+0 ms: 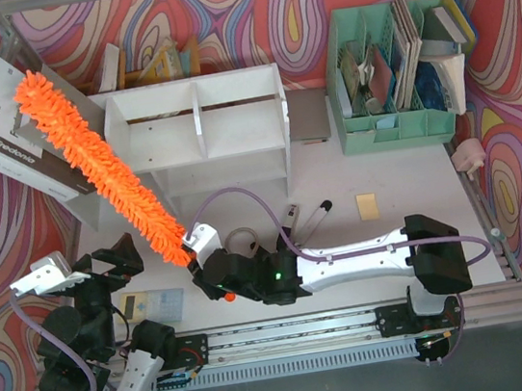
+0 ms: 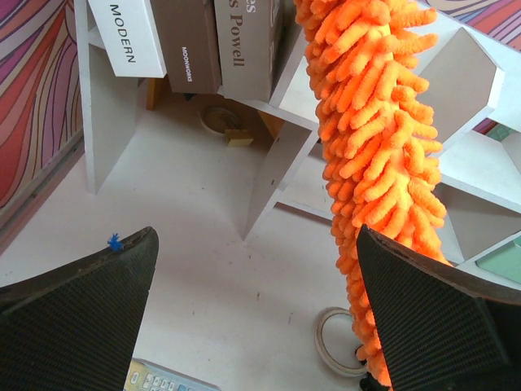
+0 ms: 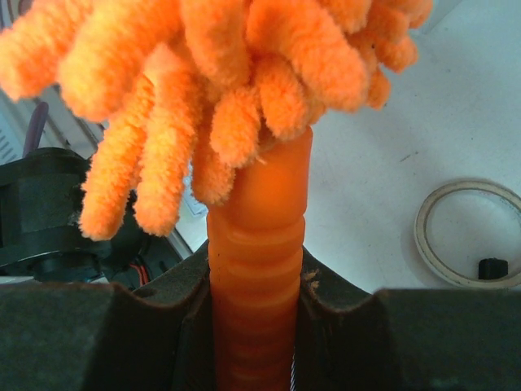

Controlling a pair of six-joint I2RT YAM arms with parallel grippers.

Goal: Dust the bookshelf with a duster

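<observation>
The white two-tier bookshelf [image 1: 198, 126] stands at the back middle of the table. The fluffy orange duster [image 1: 96, 160] slants from near the front centre up to the left, its head over the shelf's left end and the big books. My right gripper [image 1: 201, 252] is shut on the duster's ribbed orange handle [image 3: 259, 269]. The duster's head also shows in the left wrist view [image 2: 378, 163], hanging in front of the shelf [image 2: 277, 155]. My left gripper [image 2: 256, 301] is open and empty, high at the front left, its right finger beside the duster.
Large white and grey books [image 1: 9, 129] lean at the back left. A mint green organiser [image 1: 390, 75] stands at the back right. A tape ring [image 3: 468, 236], two pens [image 1: 308, 218], a yellow note [image 1: 367, 204] and a calculator [image 1: 155, 305] lie on the table.
</observation>
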